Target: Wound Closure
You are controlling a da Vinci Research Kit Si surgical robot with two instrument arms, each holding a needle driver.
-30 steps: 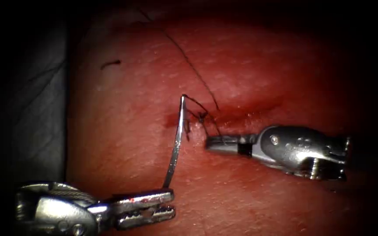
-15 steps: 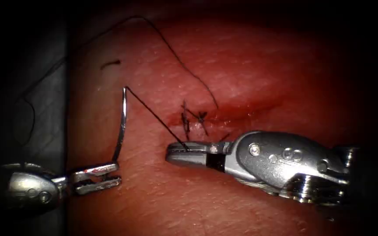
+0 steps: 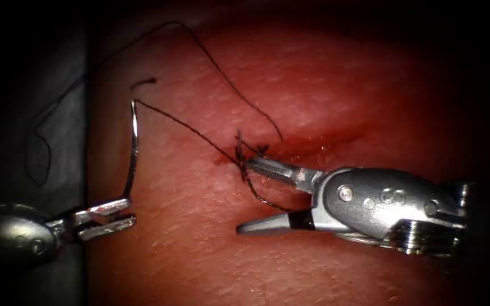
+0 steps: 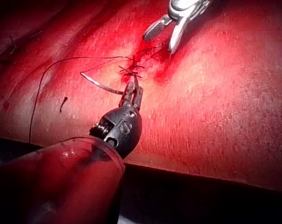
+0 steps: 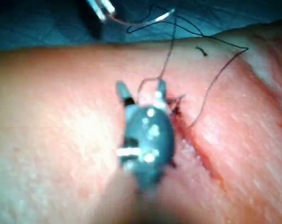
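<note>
Needle [image 3: 132, 148] held by left gripper [image 3: 104, 217]; right gripper [image 3: 259, 197] open.

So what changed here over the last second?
The left gripper, shut on the needle near its tip end, carried it leftward away from the cut, drawing thread out through the stitch. The right gripper, shut on the thread half a second ago, has opened and let it go. The needle stays out of the tissue.

Dark cloth [image 3: 58, 113] beside the skin pad
</note>
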